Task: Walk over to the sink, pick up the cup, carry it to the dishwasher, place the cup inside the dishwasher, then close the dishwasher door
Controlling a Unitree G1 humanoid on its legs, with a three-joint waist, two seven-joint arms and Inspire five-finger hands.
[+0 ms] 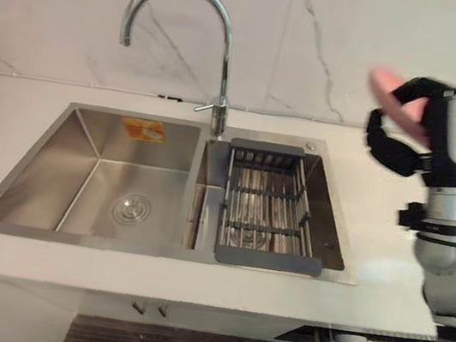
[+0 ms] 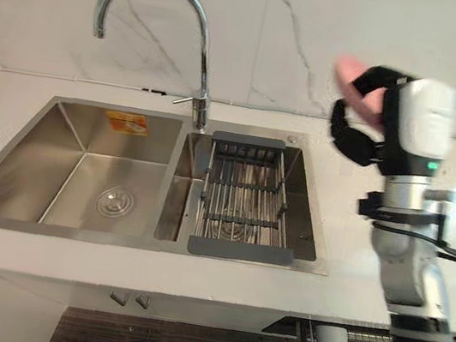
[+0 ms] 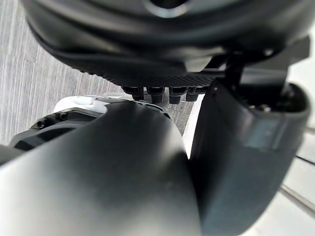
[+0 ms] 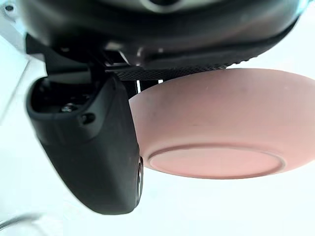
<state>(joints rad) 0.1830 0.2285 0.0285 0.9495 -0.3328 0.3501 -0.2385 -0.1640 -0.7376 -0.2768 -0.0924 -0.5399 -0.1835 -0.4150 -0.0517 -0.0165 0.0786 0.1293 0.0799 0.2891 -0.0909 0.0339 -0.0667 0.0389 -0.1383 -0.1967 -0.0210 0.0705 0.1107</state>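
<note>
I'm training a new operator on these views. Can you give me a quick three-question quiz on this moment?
1. True or false: the pink cup lies in the left basin of the sink.
2. What sits in the sink's right basin? A) a grey-framed wire drain rack B) a stack of plates C) a sponge
3. Which hand grips the cup?

Key
1. False: it is held up in the air, to the right of the sink.
2. A
3. The right hand, with its fingers curled round the cup.
</note>
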